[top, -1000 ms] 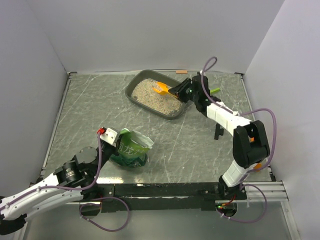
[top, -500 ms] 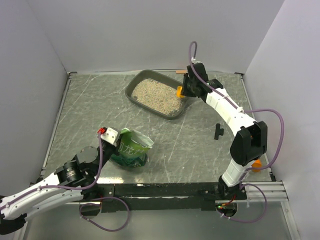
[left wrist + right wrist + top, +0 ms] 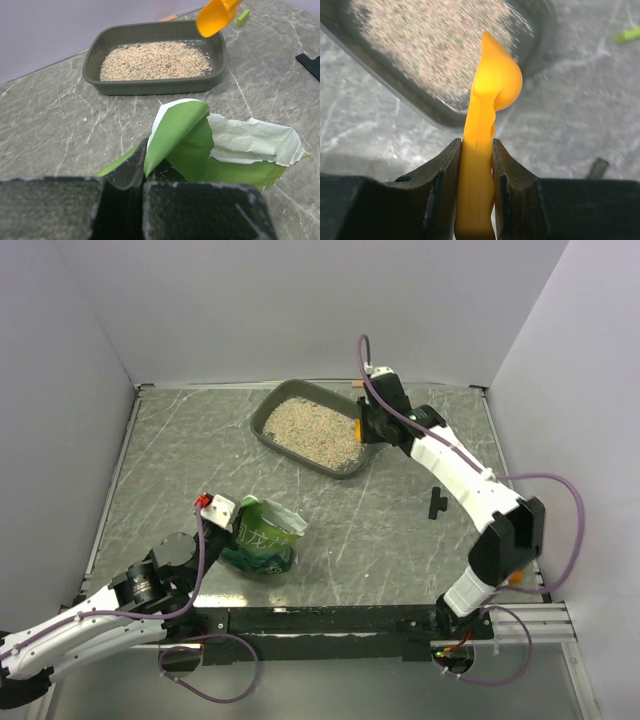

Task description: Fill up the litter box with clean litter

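Gripping scoop [image 3: 492, 85] tight by its handle, right hand [image 3: 477, 146] hangs at box [image 3: 268, 410] right rim, far-centre on counter; litter [image 3: 310, 428] inside. Left hand [image 3: 144, 162] pinches bag [image 3: 185, 145] lip. Likely next: dip squarely into bag mouth, bowl level

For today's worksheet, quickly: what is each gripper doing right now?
Left gripper: shut on the green bag.
Right gripper: shut on the orange scoop.

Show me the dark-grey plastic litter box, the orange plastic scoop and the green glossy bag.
litter box [image 3: 150, 88]: left wrist view, near wall.
scoop [image 3: 498, 82]: right wrist view, bowl end.
bag [image 3: 262, 540]: top external view, side.
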Robot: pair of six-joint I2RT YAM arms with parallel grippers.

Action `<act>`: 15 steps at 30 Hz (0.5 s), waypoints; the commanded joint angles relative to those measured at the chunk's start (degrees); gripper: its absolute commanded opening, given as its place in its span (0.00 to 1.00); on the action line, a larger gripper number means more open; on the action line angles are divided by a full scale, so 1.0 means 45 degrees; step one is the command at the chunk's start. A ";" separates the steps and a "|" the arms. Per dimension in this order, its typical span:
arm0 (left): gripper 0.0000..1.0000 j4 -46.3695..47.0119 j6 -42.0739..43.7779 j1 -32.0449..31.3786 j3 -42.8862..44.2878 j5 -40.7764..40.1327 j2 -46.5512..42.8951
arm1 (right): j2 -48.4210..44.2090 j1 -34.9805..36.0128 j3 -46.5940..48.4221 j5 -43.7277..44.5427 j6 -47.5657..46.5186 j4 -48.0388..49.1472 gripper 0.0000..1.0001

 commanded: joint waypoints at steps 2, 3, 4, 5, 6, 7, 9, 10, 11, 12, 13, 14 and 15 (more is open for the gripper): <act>0.01 0.0169 -0.0084 0.0019 0.0342 -0.0360 -0.0161 | -0.3070 -0.0072 -0.1684 0.2013 0.0415 0.0122 0.00; 0.01 0.0169 -0.0065 0.0038 0.0342 -0.0341 -0.0180 | -0.3424 -0.0110 -0.2538 0.2230 0.0514 0.0200 0.00; 0.01 0.0207 -0.0084 0.0038 0.0342 -0.0340 -0.0200 | -0.3795 -0.0149 -0.3011 0.2368 0.0611 0.0317 0.00; 0.01 0.0208 -0.0084 0.0038 0.0342 -0.0282 -0.0277 | -0.4534 -0.0188 -0.3441 0.2466 0.0864 0.0608 0.00; 0.01 0.0208 -0.0065 0.0038 0.0323 -0.0301 -0.0298 | -0.4870 -0.0247 -0.4277 0.2544 0.0982 0.0746 0.00; 0.01 0.0208 -0.0064 0.0038 0.0323 -0.0301 -0.0317 | -0.5182 -0.0363 -0.4652 0.2545 0.1080 0.0922 0.00; 0.01 0.0227 -0.0045 0.0038 0.0303 -0.0282 -0.0395 | -0.5770 -0.0481 -0.5491 0.2565 0.1295 0.1215 0.00; 0.01 0.0247 -0.0026 0.0038 0.0303 -0.0262 -0.0415 | -0.5829 -0.0617 -0.5709 0.2526 0.1354 0.1294 0.00; 0.01 0.0247 -0.0006 0.0019 0.0284 -0.0262 -0.0415 | -0.5791 -0.0734 -0.5846 0.2487 0.1451 0.1314 0.00; 0.01 0.0227 -0.0025 0.0038 0.0303 -0.0262 -0.0415 | -0.5772 -0.0813 -0.6118 0.2351 0.1530 0.1488 0.00; 0.01 0.0227 -0.0025 0.0019 0.0323 -0.0243 -0.0415 | -0.5733 -0.0988 -0.6314 0.1557 0.1511 0.1741 0.00; 0.01 0.0208 -0.0025 0.0019 0.0323 -0.0262 -0.0434 | -0.5674 -0.1318 -0.6529 0.1278 0.1646 0.2034 0.00; 0.01 0.0208 -0.0045 0.0038 0.0323 -0.0282 -0.0435 | -0.5635 -0.1476 -0.6899 0.1024 0.1744 0.2462 0.01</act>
